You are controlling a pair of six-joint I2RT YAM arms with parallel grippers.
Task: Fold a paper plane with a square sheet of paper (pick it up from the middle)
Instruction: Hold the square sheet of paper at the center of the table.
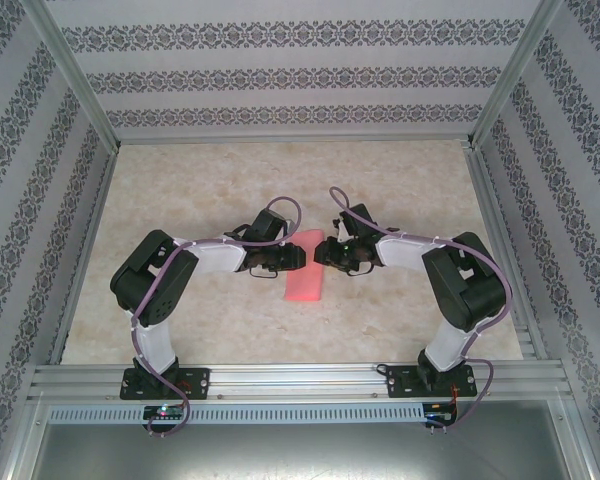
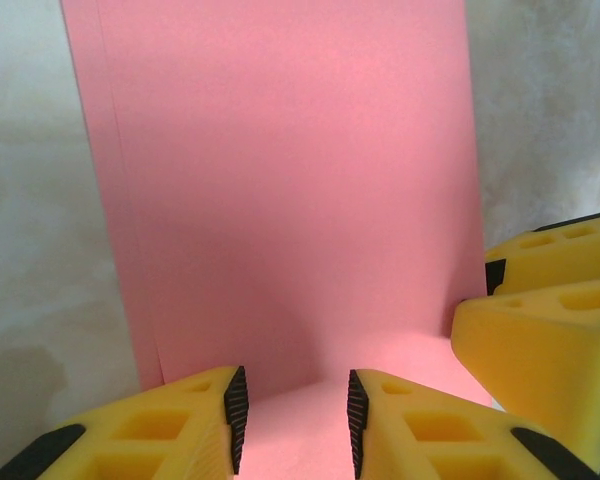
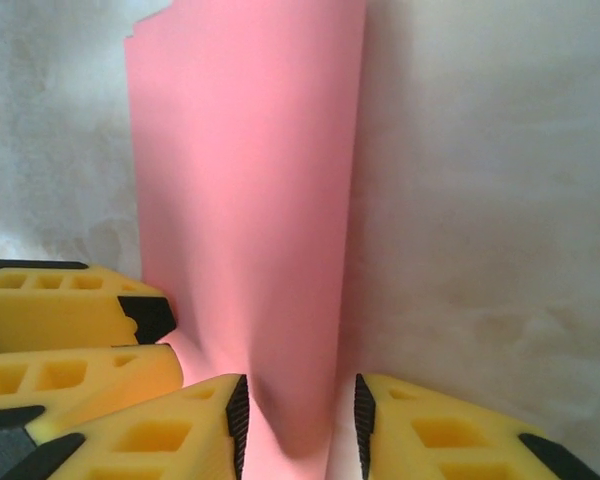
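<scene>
1. The table [image 1: 180, 190] carries the square sheet of paper [image 1: 305, 280], folded narrow, with its long axis running roughly 12 to 6 o'clock.
2. The left gripper [image 1: 283, 260] flanks it at 9 o'clock and the right gripper [image 1: 325, 252] at 3. Both are equally near, with jaws part-spread and pinching nothing.

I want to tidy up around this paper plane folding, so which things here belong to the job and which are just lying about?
Job:
- folded pink paper sheet
- left hand, at the paper
- right hand, at the paper

Just there:
- marbled tabletop
- patterned walls
- aluminium frame
</scene>
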